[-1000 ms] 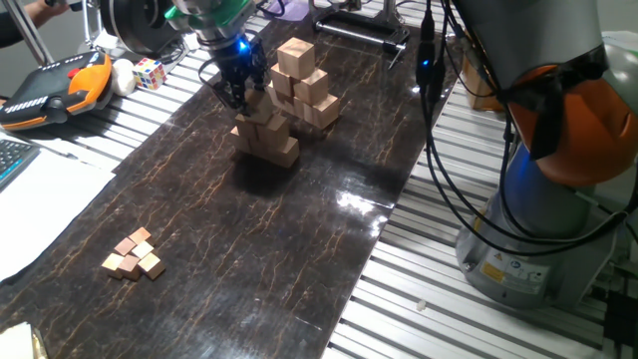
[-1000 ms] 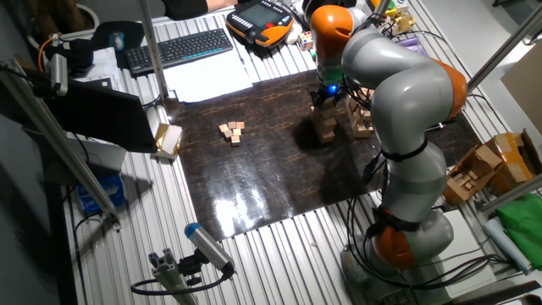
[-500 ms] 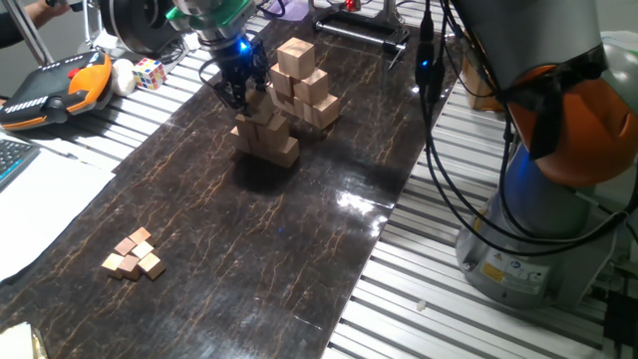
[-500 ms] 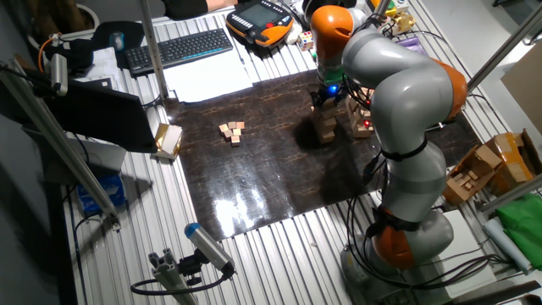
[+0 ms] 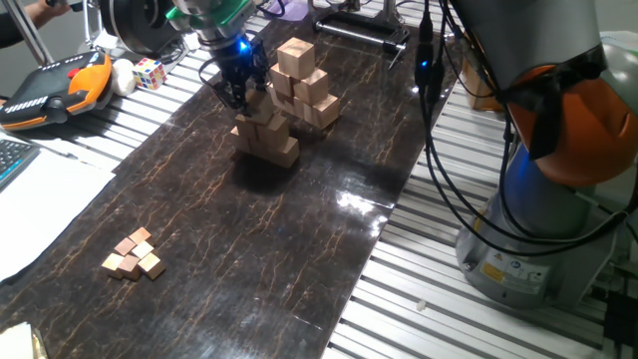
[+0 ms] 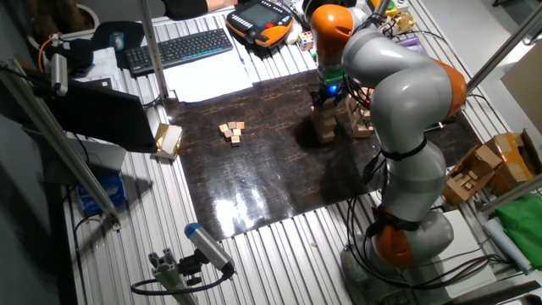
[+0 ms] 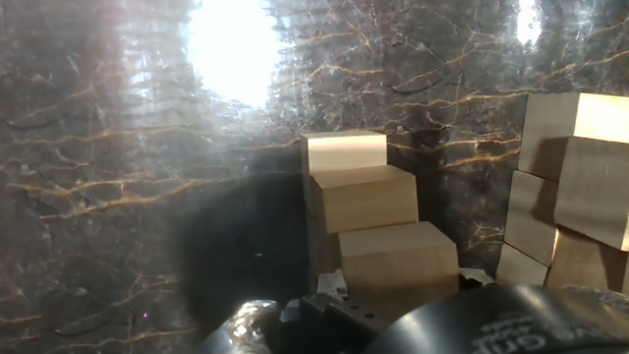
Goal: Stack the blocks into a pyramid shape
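Note:
The pyramid shape [image 5: 267, 137] is a stepped pile of tan blocks on the dark mat, also seen in the other fixed view [image 6: 323, 125]. My gripper [image 5: 237, 98] hangs right at its top, on the far-left side, fingers pointing down beside the uppermost block [image 5: 261, 113]. From the other side the gripper [image 6: 327, 98] sits just over the pile. In the hand view the blocks [image 7: 366, 197] rise as three steps toward the camera, and the nearest block [image 7: 398, 254] is partly hidden by the hand's dark housing [image 7: 462, 320]. The fingertips are not clear enough to read.
A taller stack of bigger cubes [image 5: 302, 85] stands just right of the pyramid, close to my hand. Tiny pinkish cubes [image 5: 133, 254] lie near the mat's front left. An orange pendant [image 5: 55, 85], a puzzle cube [image 5: 150, 72] and the arm's base [image 5: 543, 199] border the mat.

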Controlling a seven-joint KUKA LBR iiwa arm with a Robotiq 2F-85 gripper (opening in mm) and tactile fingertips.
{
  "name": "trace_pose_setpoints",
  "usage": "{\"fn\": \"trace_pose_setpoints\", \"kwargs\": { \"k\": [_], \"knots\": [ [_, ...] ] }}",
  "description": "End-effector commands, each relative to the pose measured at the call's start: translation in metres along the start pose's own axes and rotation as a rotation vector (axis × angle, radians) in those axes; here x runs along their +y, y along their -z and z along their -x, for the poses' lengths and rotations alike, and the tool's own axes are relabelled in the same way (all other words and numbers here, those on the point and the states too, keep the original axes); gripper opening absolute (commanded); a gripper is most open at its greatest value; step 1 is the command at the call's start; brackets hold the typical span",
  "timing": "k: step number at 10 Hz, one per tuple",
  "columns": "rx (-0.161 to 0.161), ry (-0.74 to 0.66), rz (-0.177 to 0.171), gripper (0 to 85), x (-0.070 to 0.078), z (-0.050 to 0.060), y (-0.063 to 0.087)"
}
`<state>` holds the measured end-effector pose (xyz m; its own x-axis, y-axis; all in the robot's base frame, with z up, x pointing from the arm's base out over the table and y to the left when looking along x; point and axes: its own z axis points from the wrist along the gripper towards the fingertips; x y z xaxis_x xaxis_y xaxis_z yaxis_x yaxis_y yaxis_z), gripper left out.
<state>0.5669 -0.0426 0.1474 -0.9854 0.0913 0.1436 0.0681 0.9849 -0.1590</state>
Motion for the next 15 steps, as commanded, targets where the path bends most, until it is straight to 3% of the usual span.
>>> {"fn": "trace_pose_setpoints", "kwargs": {
  "k": [1, 6, 10, 12, 15],
  "knots": [
    [-0.003, -0.001, -0.007, 59.7, 0.000, 0.000, 0.000],
    [-0.005, 0.006, -0.021, 68.7, -0.002, 0.002, 0.003],
    [0.017, 0.013, -0.027, 68.3, -0.003, 0.012, 0.027],
    [0.017, -0.005, -0.030, 65.3, 0.012, 0.019, 0.046],
    [0.001, -0.018, 0.000, 44.7, 0.038, 0.025, 0.067]
  ]
}}
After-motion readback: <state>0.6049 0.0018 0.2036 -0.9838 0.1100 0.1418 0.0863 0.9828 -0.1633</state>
